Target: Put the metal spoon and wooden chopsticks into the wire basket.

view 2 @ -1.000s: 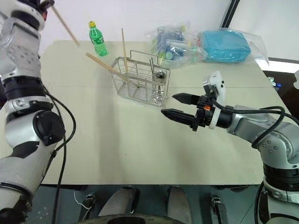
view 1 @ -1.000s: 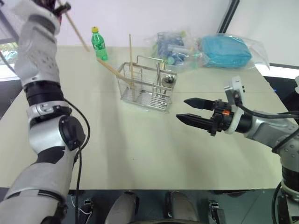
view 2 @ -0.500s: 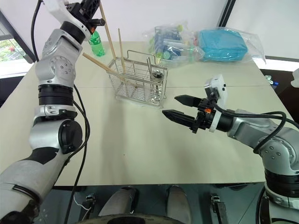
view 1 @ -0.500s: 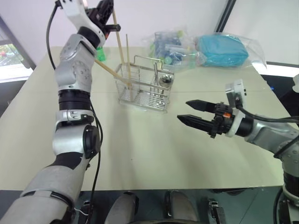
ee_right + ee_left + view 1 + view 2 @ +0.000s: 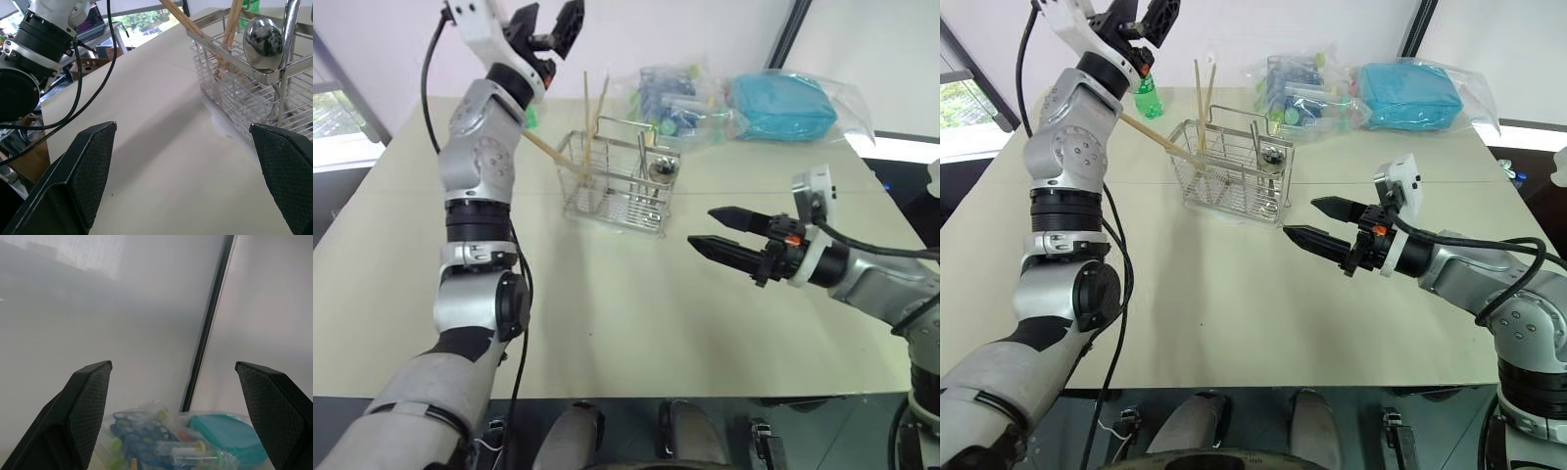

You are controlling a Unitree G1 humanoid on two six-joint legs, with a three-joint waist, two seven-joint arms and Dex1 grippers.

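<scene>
The wire basket [image 5: 615, 184] stands on the table at the far middle. Two wooden chopsticks [image 5: 586, 117] stand upright in its left end, and a third [image 5: 543, 147] leans out over its left rim. The metal spoon [image 5: 661, 168] stands in the basket's right end, bowl up; its bowl [image 5: 264, 39] shows close in the right wrist view. My left gripper [image 5: 548, 22] hangs open high above the basket's left side, holding nothing. My right gripper [image 5: 702, 227] is open and empty over the table, in front of and right of the basket.
A green bottle [image 5: 1144, 93] stands behind the basket, partly hidden by my left arm. Clear plastic bags of small items [image 5: 677, 98] and a teal package [image 5: 783, 108] lie along the table's far edge. Bare tabletop [image 5: 636, 304] stretches in front of the basket.
My left gripper swung right to above the basket with a chopstick, then opened; that chopstick now stands in the basket beside the other upright one. The right arm kept still.
</scene>
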